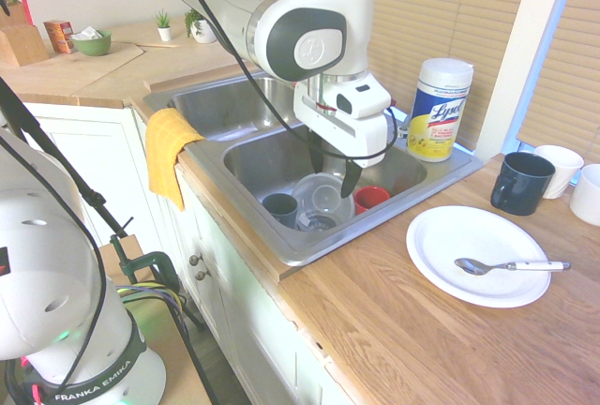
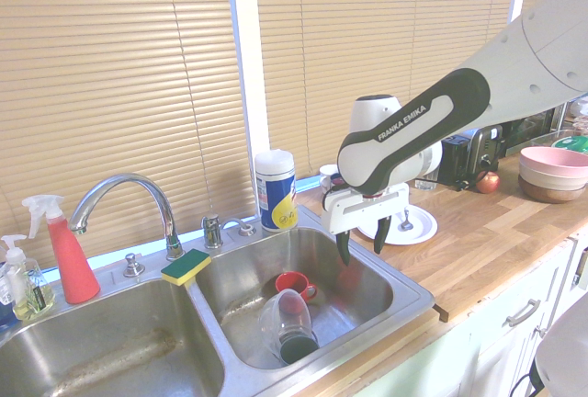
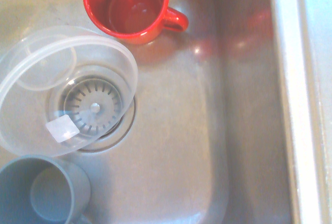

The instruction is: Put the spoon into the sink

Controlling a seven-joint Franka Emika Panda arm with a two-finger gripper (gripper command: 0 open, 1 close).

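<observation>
The spoon (image 1: 511, 265), metal bowl and slim white handle, lies across the white plate (image 1: 441, 241) on the wooden counter to the right of the sink (image 1: 300, 253). In the second exterior view the plate (image 2: 424, 228) is partly hidden behind the arm and only a bit of the spoon (image 2: 405, 225) shows. My gripper (image 1: 335, 166) hangs open and empty above the sink's right basin (image 2: 390, 279), fingers pointing down, well left of the plate. The other exterior view shows the gripper (image 2: 362, 246) over the same basin.
In the basin lie a red mug (image 3: 132, 6), a clear plastic bowl (image 3: 31, 79) over the drain and a dark cup (image 3: 36, 193). A Lysol canister (image 1: 439, 110) stands behind the sink, mugs (image 1: 521, 183) beyond the plate, and a yellow cloth (image 1: 167, 157) over the front rim.
</observation>
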